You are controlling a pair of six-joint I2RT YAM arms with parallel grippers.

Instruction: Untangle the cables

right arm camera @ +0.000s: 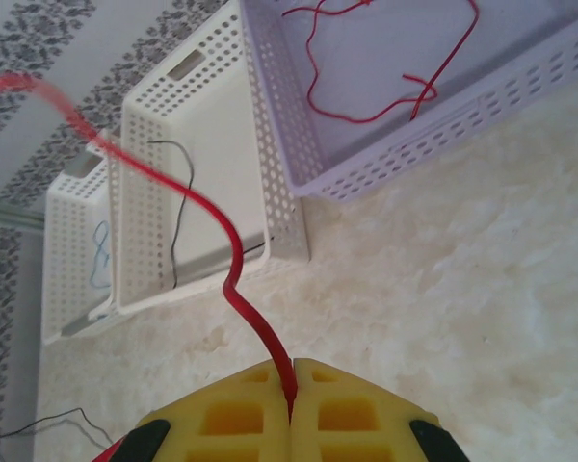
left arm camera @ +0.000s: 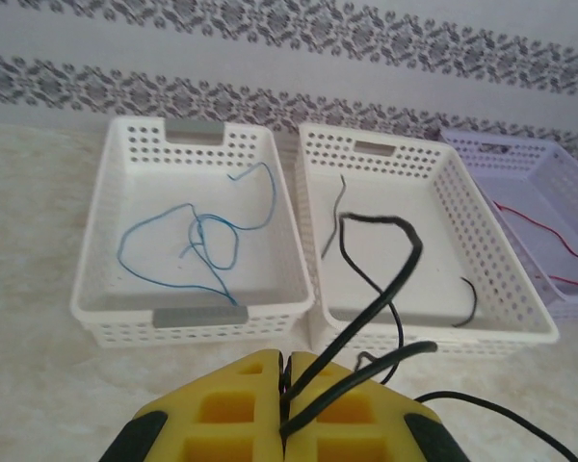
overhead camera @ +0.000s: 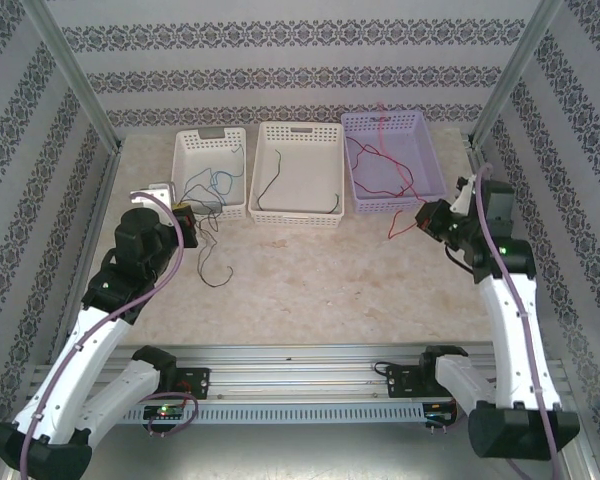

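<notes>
Left gripper [left arm camera: 284,385]: yellow pads pressed together, pinching black cable [left arm camera: 397,229], which loops toward 1 o'clock over the middle white basket [left arm camera: 491,250].
Right gripper [right arm camera: 291,385]: pads clamped on red cable [right arm camera: 233,265], with the strand rising toward 11 o'clock.
Blue cable [left arm camera: 195,236] lies loose in the left white basket [left arm camera: 101,231].
More red wire lies in the lilac basket [right arm camera: 443,125].

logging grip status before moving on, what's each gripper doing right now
left gripper: shut on a black cable
right gripper: shut on a red cable
</notes>
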